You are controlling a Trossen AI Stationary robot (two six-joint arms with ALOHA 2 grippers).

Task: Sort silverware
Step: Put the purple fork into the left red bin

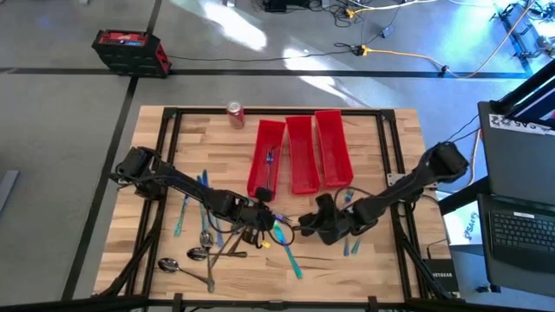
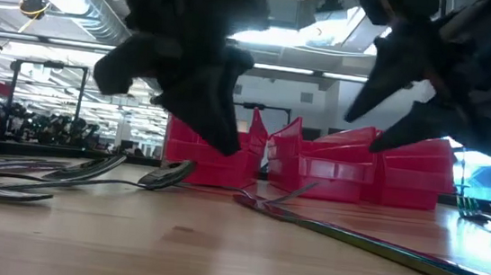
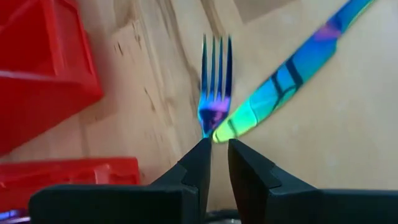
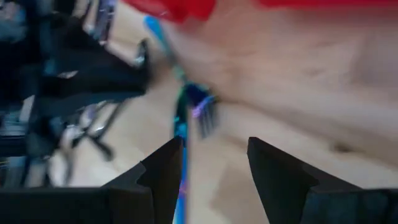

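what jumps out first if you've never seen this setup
Three long red bins stand side by side at the table's far middle. Just in front of them both dark arms meet, the left hand slightly open above an iridescent fork, the right hand open. Loose silverware lies scattered front-left.

Bare wood [image 1: 373,165] right of red bins [image 1: 301,154].

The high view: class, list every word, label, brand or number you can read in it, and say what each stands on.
No text can be read for certain.
Red soda can at the table's far edge: label too small to read.
Black and red case on the floor: light label, too small to read.
White strip on the dark box at the right edge: lettering blurred, unreadable.
Long red plastic bins: no markings visible.
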